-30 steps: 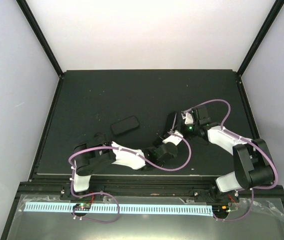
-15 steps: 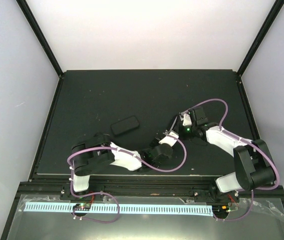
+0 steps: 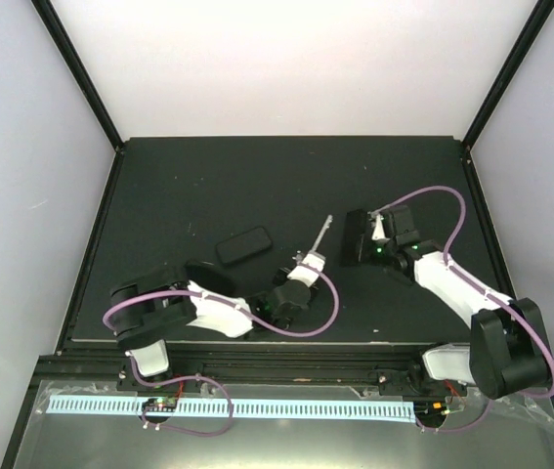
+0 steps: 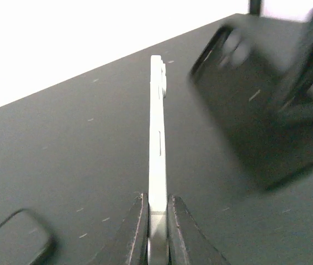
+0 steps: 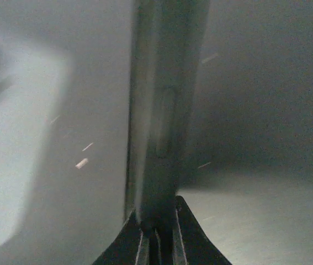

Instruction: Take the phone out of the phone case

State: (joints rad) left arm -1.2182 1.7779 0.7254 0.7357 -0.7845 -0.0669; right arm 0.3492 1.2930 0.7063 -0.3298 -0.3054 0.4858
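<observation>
Grips the phone (image 4: 156,138) edge-on in the left end effector (image 4: 156,221), long axis running straight away from the wrist. Pinches what seems, through blur, the case (image 3: 353,237) in the right end effector (image 5: 157,229), just right of the phone, clearly apart.

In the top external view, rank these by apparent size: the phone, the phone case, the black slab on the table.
1. black slab and phone case: too alike to rank.
2. phone: smallest, seen edge-on as a thin strip.
</observation>
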